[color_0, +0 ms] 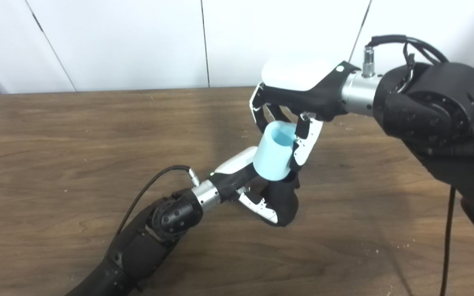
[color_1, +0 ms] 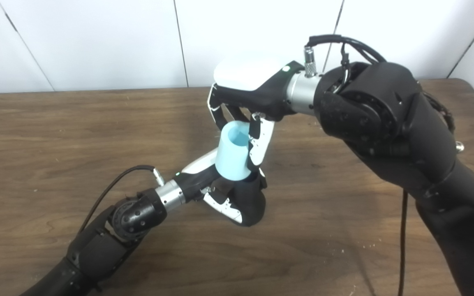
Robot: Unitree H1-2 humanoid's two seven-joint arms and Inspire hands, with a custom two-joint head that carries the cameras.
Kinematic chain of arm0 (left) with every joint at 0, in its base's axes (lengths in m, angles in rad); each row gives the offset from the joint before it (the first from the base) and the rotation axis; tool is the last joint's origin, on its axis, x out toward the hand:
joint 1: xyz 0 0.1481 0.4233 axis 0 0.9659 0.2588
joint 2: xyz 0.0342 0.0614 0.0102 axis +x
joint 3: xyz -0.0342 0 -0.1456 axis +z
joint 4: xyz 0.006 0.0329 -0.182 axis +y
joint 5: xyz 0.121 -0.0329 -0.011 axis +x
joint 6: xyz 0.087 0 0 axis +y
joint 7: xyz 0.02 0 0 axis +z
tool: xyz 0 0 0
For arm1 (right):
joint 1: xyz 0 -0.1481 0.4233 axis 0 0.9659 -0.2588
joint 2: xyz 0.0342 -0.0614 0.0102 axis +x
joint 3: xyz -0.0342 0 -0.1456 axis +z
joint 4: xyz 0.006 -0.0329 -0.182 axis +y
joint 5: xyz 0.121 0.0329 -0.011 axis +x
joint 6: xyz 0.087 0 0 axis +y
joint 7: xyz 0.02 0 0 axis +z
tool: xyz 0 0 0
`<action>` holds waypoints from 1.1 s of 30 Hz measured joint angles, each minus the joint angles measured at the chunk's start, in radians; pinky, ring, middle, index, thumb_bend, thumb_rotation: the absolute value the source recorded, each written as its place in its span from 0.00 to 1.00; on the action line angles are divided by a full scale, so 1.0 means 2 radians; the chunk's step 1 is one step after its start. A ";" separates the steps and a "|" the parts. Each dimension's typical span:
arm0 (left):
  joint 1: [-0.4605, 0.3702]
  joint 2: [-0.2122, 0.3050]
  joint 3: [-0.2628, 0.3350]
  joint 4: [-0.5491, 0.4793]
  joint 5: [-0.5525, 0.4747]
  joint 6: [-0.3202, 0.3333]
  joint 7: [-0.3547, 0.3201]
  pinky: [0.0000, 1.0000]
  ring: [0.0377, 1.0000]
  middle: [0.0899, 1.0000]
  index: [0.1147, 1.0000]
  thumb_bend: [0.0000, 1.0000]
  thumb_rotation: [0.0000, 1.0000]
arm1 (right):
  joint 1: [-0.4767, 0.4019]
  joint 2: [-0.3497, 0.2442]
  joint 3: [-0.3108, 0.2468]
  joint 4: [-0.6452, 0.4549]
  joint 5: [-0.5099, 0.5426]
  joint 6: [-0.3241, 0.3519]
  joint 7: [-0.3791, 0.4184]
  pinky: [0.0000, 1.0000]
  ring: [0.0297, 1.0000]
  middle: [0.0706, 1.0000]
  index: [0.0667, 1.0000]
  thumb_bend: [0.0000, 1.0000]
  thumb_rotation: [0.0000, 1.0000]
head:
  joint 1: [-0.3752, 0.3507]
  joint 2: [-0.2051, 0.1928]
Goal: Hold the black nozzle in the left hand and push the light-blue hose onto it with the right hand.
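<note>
Fingers [color_0: 302, 142] of the right hand [color_0: 292, 102] grasp the short light-blue hose cylinder [color_0: 273, 153], sitting over the left hand [color_0: 257, 187] above the surface [color_0: 76, 135].
Left fingers [color_0: 261, 205] clench the curved black nozzle [color_0: 284, 199]; a tilted push could jam the hose or twist the nozzle loose.

The hose [color_0: 273, 153] stands tilted above the table [color_0: 76, 135], right robot hand [color_0: 292, 96] over it, left robot hand [color_0: 257, 189] under it.

Right hand [color_0: 290, 111] grips light-blue hose [color_0: 273, 152] above left hand [color_0: 257, 193], black nozzle [color_0: 284, 201].
</note>
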 measured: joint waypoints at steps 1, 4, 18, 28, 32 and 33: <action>0.000 0.000 0.000 0.000 0.000 0.000 0.000 0.56 0.52 0.45 0.41 0.50 0.09 | 0.000 0.000 0.001 0.000 -0.001 0.000 0.000 0.04 0.11 0.20 0.44 0.51 0.11 | 0.000 0.000; 0.000 0.000 0.000 0.000 0.000 0.000 0.000 0.58 0.53 0.45 0.41 0.50 0.09 | -0.002 0.000 0.002 0.000 -0.001 0.000 0.000 0.04 0.10 0.19 0.44 0.51 0.11 | 0.000 0.000; 0.000 0.000 0.000 -0.001 0.000 0.001 0.000 0.58 0.54 0.45 0.41 0.50 0.09 | -0.023 -0.015 0.011 0.011 0.015 0.000 0.000 0.04 0.10 0.19 0.45 0.52 0.12 | -0.002 0.000; 0.000 0.000 -0.001 -0.001 0.000 0.001 0.000 0.57 0.53 0.45 0.41 0.50 0.09 | -0.037 -0.018 -0.003 0.001 0.025 0.000 0.000 0.04 0.10 0.18 0.45 0.52 0.12 | -0.001 -0.001; 0.000 0.000 -0.001 -0.001 0.000 0.001 0.000 0.59 0.54 0.45 0.41 0.50 0.09 | -0.037 -0.017 -0.013 -0.005 0.027 0.000 0.000 0.03 0.09 0.15 0.45 0.52 0.12 | -0.001 -0.001; 0.000 0.000 -0.001 -0.001 0.000 0.001 0.000 0.60 0.54 0.45 0.41 0.50 0.09 | -0.037 -0.016 -0.016 -0.006 0.028 0.000 0.000 0.03 0.08 0.14 0.45 0.52 0.12 | -0.001 -0.001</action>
